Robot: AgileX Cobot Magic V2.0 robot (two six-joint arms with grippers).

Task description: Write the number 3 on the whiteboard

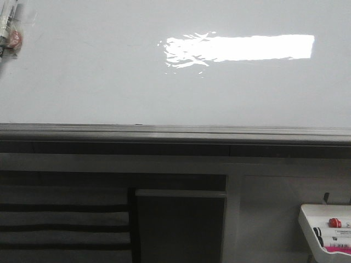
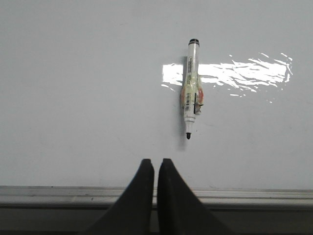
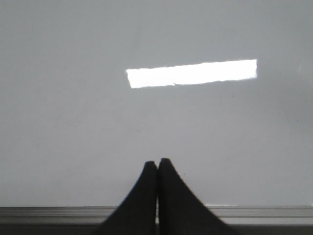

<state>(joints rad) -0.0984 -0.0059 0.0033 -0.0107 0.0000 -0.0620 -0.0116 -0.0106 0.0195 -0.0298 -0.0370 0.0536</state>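
Observation:
The whiteboard (image 1: 109,82) fills the upper front view, glossy white with a bright rectangular glare and a grey edge rail (image 1: 175,132). No number 3 shows on it. An uncapped black-tipped marker (image 2: 191,88) lies on the board in the left wrist view, tip toward my left gripper (image 2: 156,162), which is shut and empty just over the rail. The marker's end shows at the far left of the front view (image 1: 11,27). My right gripper (image 3: 157,162) is shut and empty over bare board (image 3: 73,122) near the rail. Neither gripper shows in the front view.
A small white tray (image 1: 329,233) with markers sits low at the right, below the board's rail. Under the rail are a grey frame and dark shelving (image 1: 181,224).

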